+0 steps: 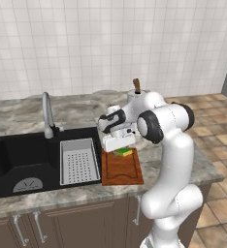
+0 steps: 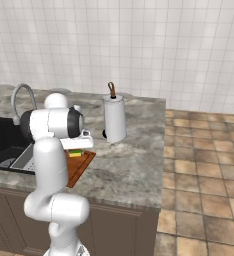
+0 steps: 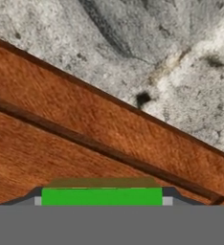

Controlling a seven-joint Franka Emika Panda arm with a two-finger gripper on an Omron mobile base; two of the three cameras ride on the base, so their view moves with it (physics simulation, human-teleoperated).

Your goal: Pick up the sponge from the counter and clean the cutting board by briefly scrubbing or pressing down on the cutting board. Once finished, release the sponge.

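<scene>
We see the gripper (image 1: 121,149) low over the far end of the board (image 1: 121,168), and in the hand view the green sponge (image 3: 101,196) sits clamped between its fingertips, close above the wood. The board (image 3: 61,139) lies on the counter (image 1: 18,116) just right of the sink (image 1: 18,160), its grooved edge running beside bare stone (image 3: 181,72). A paper towel roll (image 2: 114,120) stands behind.

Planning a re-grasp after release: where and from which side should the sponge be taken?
From straight above, fingers closing across the two long side faces of the sponge. It lies flat on the cutting board, leaving only its thin sides grippable, as the gripper seems to hold it now.
</scene>
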